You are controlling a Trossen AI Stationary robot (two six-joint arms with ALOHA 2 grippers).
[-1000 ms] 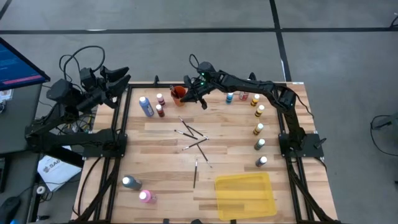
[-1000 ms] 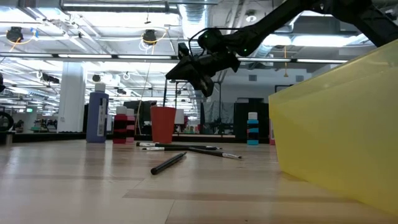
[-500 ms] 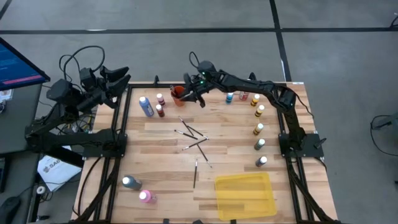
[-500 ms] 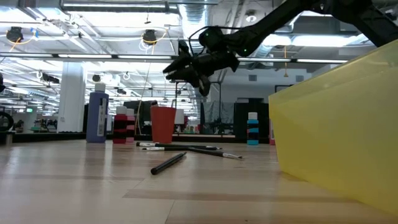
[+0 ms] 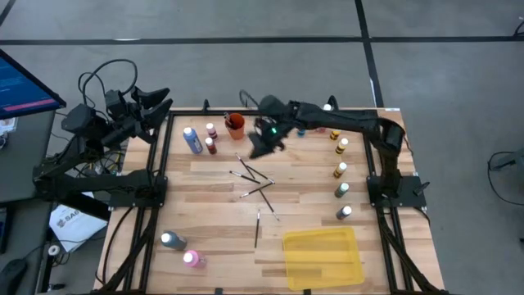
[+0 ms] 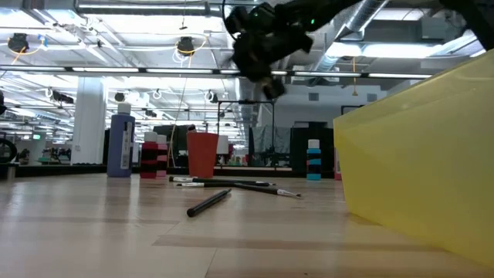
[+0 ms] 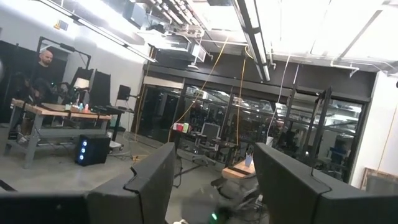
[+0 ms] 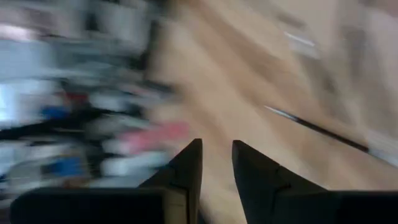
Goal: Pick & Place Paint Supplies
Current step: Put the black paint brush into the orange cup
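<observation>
Several thin dark paintbrushes lie loose on the middle of the wooden table, one more nearer the front. White-capped paint bottles stand upright: a blue one and red ones at the far left, a row along the right side, and two at the near left. My right gripper hangs above the table between the orange cup and the brushes, fingers a little apart with nothing between them. My left gripper waits raised off the table's far left corner, open and empty.
A flat yellow tray lies at the near right and fills the right of the low view. The orange cup stands at the far edge with a dark stick in it. Bare wood lies between the brushes and the near-left bottles.
My right gripper has left its place over the orange cup, gone toward the table's near edge and the brushes, and rolled about its wrist. The brushes and bottles on the table have stayed where they were.
</observation>
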